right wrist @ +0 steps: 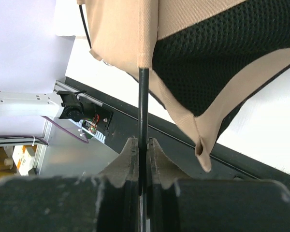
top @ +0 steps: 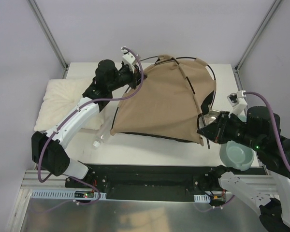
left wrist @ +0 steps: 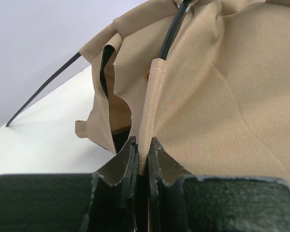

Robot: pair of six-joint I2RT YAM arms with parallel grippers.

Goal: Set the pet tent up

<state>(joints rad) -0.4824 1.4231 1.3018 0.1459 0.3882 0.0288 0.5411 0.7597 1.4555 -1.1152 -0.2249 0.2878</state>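
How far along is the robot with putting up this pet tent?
Done: black poles already run through sleeves of the pet tent, arching it partly up. In hand: the left gripper pinches a fabric sleeve, the right gripper clamps a pole end. Left: that pole end looks unseated, and the tent sags lopsided.

No text, brand or number can be read — not in any view; none legible.
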